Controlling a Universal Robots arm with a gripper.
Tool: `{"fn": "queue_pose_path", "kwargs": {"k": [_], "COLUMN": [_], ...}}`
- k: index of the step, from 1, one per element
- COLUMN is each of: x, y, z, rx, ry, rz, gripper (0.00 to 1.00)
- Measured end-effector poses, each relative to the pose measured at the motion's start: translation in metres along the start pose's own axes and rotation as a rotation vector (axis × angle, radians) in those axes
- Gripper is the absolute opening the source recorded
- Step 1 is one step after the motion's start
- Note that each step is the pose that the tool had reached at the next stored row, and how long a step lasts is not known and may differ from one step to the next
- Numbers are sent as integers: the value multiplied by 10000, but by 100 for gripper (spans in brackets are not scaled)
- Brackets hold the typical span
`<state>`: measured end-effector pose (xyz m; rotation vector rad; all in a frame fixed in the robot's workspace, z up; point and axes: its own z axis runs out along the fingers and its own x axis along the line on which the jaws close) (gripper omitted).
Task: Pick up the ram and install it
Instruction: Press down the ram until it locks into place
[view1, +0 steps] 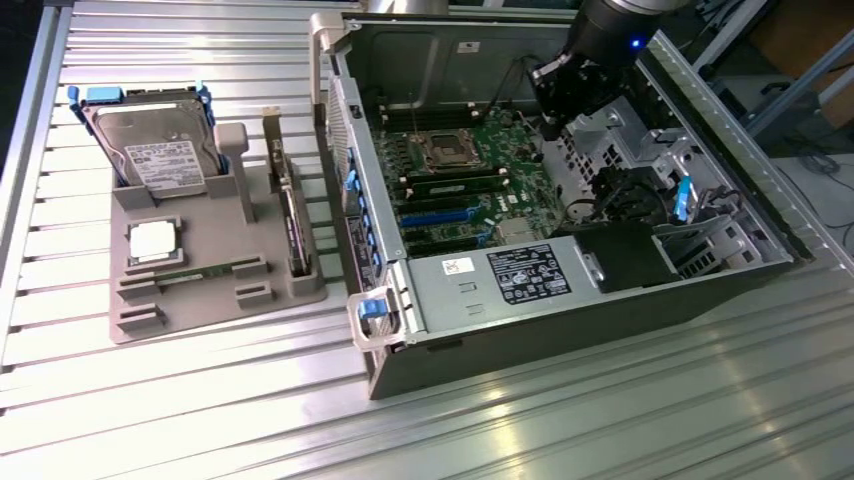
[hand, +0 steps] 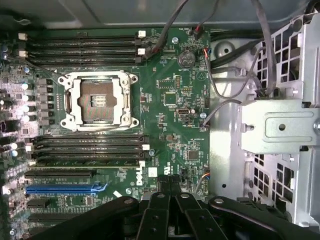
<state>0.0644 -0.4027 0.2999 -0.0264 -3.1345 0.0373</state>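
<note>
Your gripper (hand: 170, 200) is hovering over the motherboard (hand: 170, 90) with jaws closed and empty, while the ram (view1: 200, 273) is lying in the grey tray (view1: 174, 320) on the bench, awaiting pickup.

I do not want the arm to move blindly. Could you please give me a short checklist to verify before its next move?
1. Ram lies in the gray tray: ok.
2. Claw near the ram: not ok, it hangs over the motherboard inside the computer case.
3. Case side open: ok.
4. Memory slots in the wrist view: ok, on both sides of the processor socket.
5. A slot is free: ok.
</note>
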Motion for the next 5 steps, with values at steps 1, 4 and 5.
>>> {"fn": "queue_pose_path", "kwargs": {"k": [1, 4, 5], "x": [0, 0, 0], "y": [0, 0, 0], "z": [0, 0, 0], "rx": [-1, -1, -1], "ry": [0, 0, 0], "rz": [0, 0, 0], "gripper": [10, 10, 10]}}
